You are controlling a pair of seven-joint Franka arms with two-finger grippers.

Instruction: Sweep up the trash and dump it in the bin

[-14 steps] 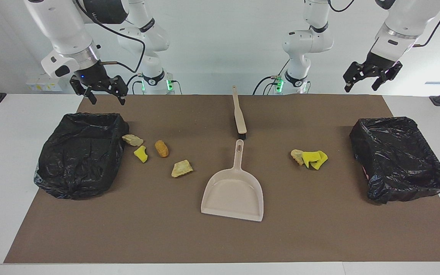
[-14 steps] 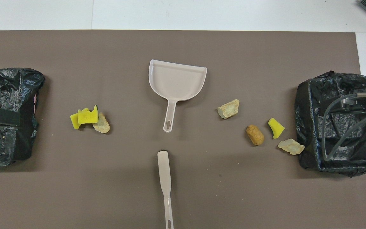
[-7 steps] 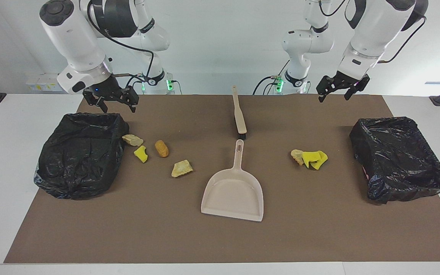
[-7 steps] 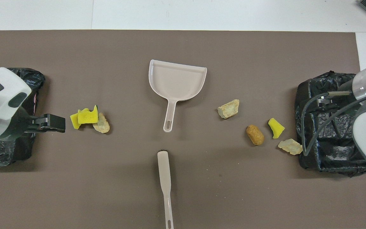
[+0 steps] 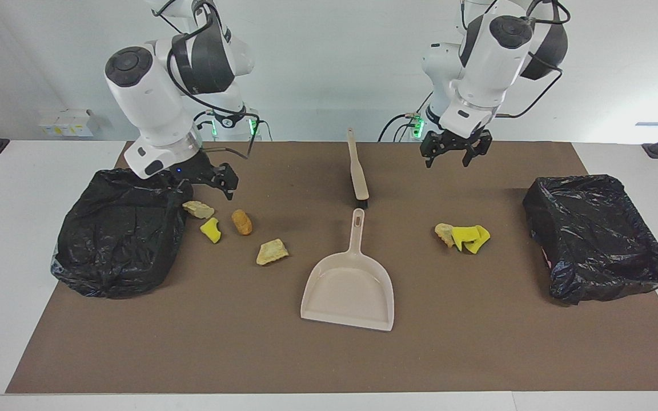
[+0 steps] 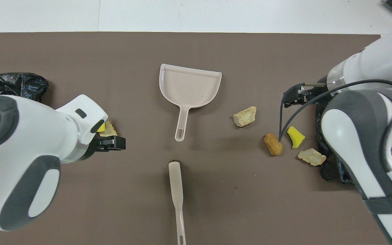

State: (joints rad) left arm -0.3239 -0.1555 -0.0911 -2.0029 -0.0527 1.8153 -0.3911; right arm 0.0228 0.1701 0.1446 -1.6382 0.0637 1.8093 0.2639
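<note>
A beige dustpan [image 5: 347, 285] [image 6: 189, 85] lies mid-mat, with its handle toward the robots. A beige brush [image 5: 357, 171] [image 6: 176, 190] lies in line with it, nearer to the robots. Trash toward the right arm's end: two tan chunks [image 5: 198, 209] [image 5: 272, 252], a yellow bit [image 5: 211, 230] and an orange-brown lump [image 5: 241, 222]. Toward the left arm's end lie a tan chunk [image 5: 444, 233] and yellow scraps [image 5: 470, 238]. My right gripper [image 5: 208, 185] [image 6: 293, 97] hangs open and empty over the mat at a bin's edge. My left gripper [image 5: 448, 161] [image 6: 109, 143] hangs open and empty over the mat near the yellow scraps.
One black-bagged bin [image 5: 120, 231] stands at the right arm's end of the brown mat. Another bin [image 5: 597, 237] stands at the left arm's end. In the overhead view the arms cover most of both bins and part of the yellow scraps [image 6: 101, 127].
Both grippers have swung inward from over the bins toward the middle of the mat and come lower. They stay open. Nothing on the mat has moved.
</note>
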